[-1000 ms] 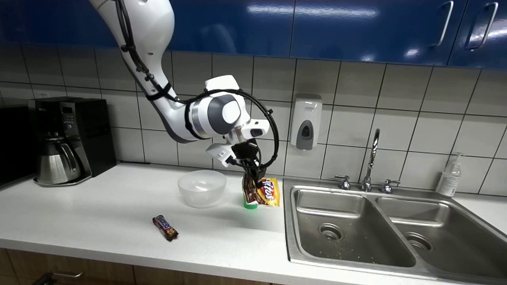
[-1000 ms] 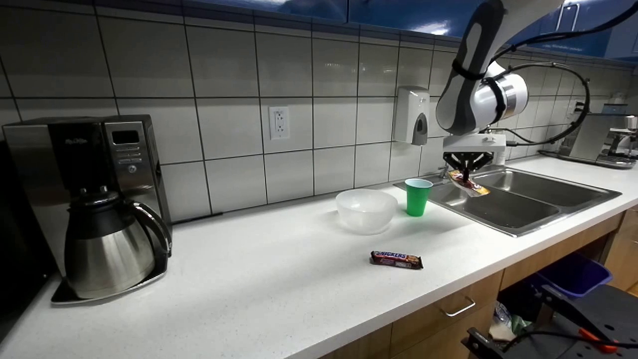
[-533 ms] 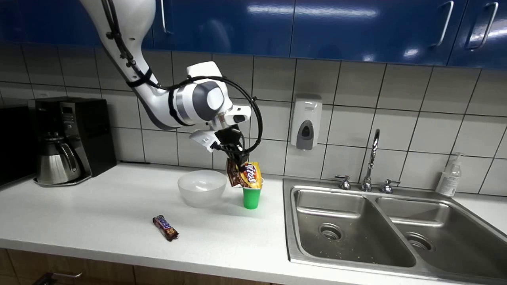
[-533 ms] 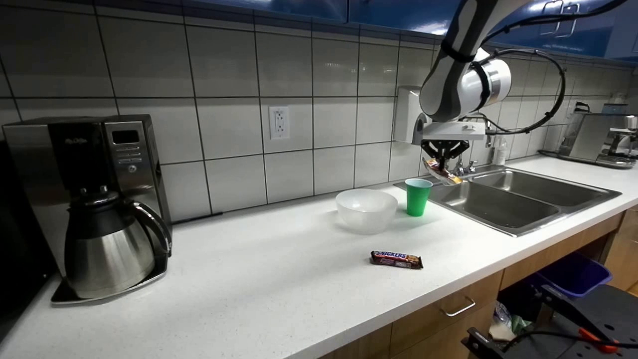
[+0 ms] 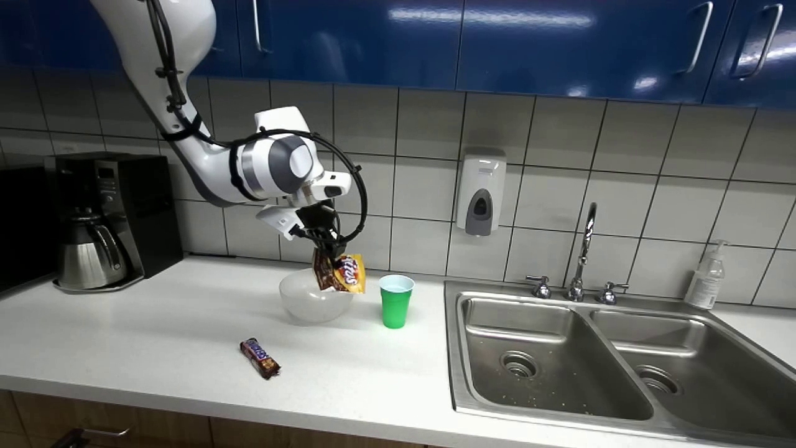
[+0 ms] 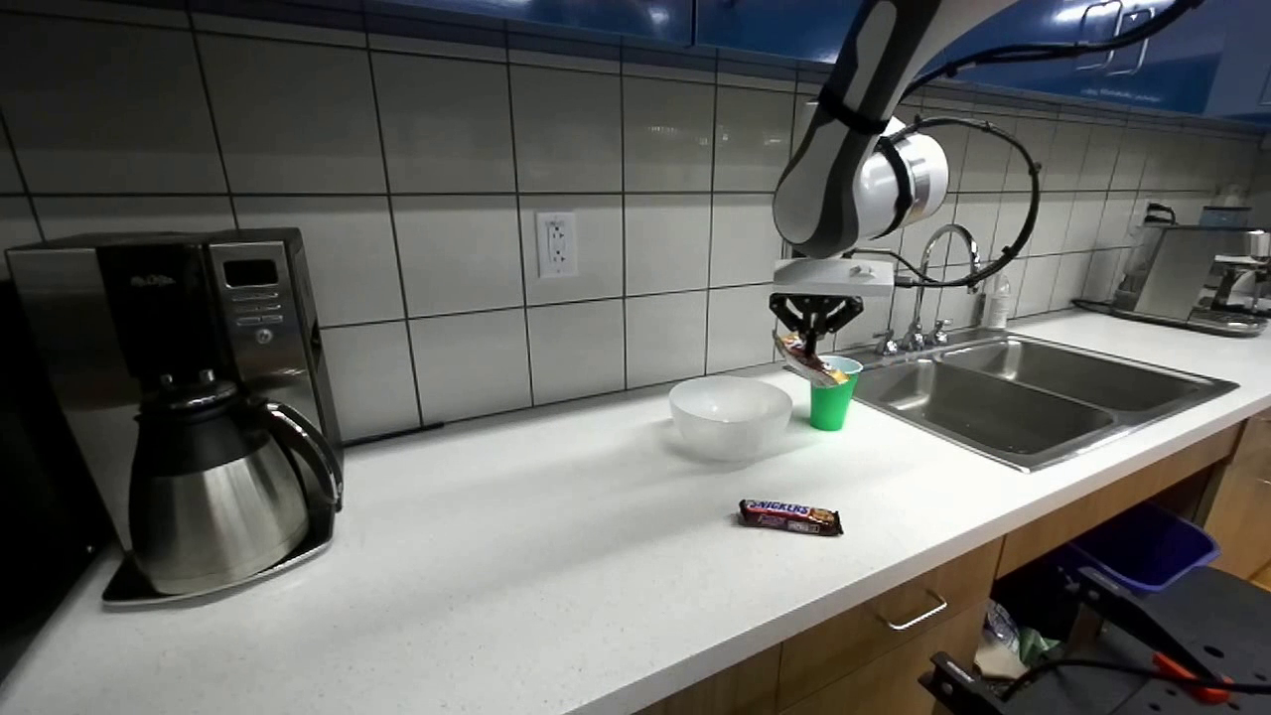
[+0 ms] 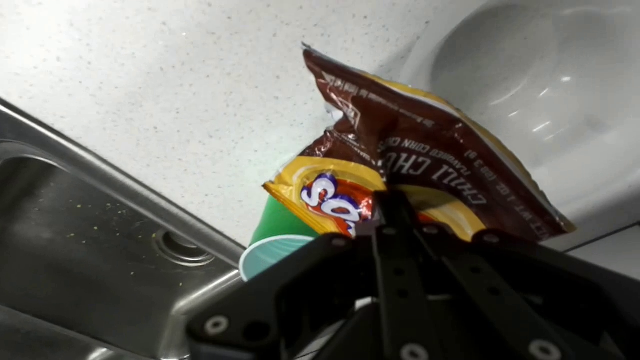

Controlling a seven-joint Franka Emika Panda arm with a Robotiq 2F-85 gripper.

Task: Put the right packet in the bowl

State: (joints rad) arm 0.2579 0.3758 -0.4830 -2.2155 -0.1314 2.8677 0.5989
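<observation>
The right packet, orange-yellow and dark brown with white print, hangs pinched in my gripper; it shows in both exterior views and the wrist view. My gripper is shut on the packet's middle and creases it; it also shows in an exterior view and the wrist view. The translucent bowl stands on the counter; the packet overlaps its right rim in this view. In an exterior view the bowl is left of and below the packet. In the wrist view the bowl is at upper right.
A green cup stands right of the bowl, close under the packet in an exterior view. A dark slim bar lies in front on the counter. A steel sink is at right, a coffee maker at left.
My gripper has carried the packet left, from over the cup and sink side toward the bowl, rising and then dipping slightly. The cup is now uncovered in an exterior view. Bowl, cup and bar stay put.
</observation>
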